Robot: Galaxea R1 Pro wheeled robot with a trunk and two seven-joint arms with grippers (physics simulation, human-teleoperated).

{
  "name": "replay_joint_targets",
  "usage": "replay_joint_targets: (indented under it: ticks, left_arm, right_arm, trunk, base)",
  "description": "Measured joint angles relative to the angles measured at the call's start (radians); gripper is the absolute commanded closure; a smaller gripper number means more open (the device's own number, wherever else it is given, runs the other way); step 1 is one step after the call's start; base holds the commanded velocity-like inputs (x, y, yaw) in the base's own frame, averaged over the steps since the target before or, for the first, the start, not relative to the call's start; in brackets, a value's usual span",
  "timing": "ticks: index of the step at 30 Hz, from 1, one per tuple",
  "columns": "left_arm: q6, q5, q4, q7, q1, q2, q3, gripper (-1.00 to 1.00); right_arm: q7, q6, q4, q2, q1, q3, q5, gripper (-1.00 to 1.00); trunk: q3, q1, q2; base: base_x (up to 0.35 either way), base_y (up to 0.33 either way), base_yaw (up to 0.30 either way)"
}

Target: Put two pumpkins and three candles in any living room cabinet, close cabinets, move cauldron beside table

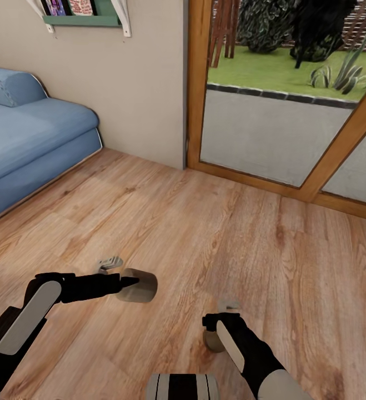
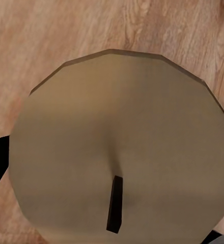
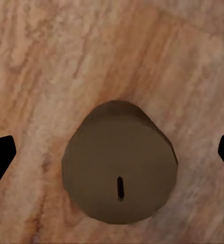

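Note:
Two candles show. In the head view, one beige-grey candle (image 1: 140, 285) hangs on its side just above the wood floor, with my left gripper (image 1: 128, 283) shut on it. The left wrist view has its flat top (image 2: 122, 137) and dark wick up close. The other candle (image 3: 119, 173) stands upright on the floor. My right gripper (image 1: 219, 323) hovers over it, open, its fingertips (image 3: 0, 157) wide apart on either side and not touching. From the head camera that candle (image 1: 211, 342) is partly hidden under the right gripper. Pumpkins, cabinet, table and cauldron are out of view.
A blue sofa (image 1: 27, 139) runs along the left. A beige wall (image 1: 133, 83) with a green shelf (image 1: 83, 19) lies ahead. A wood-framed glass door (image 1: 271, 133) fills the back right. Light plank floor (image 1: 216, 233) spreads between them. My base (image 1: 183, 387) is at the bottom edge.

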Motion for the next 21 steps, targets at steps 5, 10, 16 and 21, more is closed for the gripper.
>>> replay_joint_targets:
  ticks: [5,10,16,21]
  left_arm:
    - [0.0,-0.002,0.0,0.0,0.0,0.0,0.0,1.0]
    - [0.0,0.0,0.0,0.0,0.0,0.0,0.0,1.0]
    - [0.0,-0.001,0.0,0.0,0.0,0.0,0.0,1.0]
    - [0.0,-0.001,0.0,0.0,0.0,0.0,0.0,1.0]
  right_arm:
    - [0.001,-0.069,0.084,0.002,-0.039,-0.001,-0.001,-1.0]
    - [0.001,-0.084,0.123,0.004,-0.054,0.0,-0.001,-1.0]
    - [0.001,-0.088,0.139,0.013,-0.057,0.005,-0.002,-1.0]
    - [0.001,-0.089,0.166,0.018,-0.058,0.006,-0.001,-1.0]
  trunk:
    - [-0.016,0.002,-0.001]
    - [-0.016,0.002,-0.001]
    - [-0.016,0.002,-0.001]
    - [-0.016,0.002,-0.001]
  base:
    - [0.0,0.0,0.0]
    - [0.0,0.0,0.0]
    - [0.0,0.0,0.0]
    - [0.0,0.0,0.0]
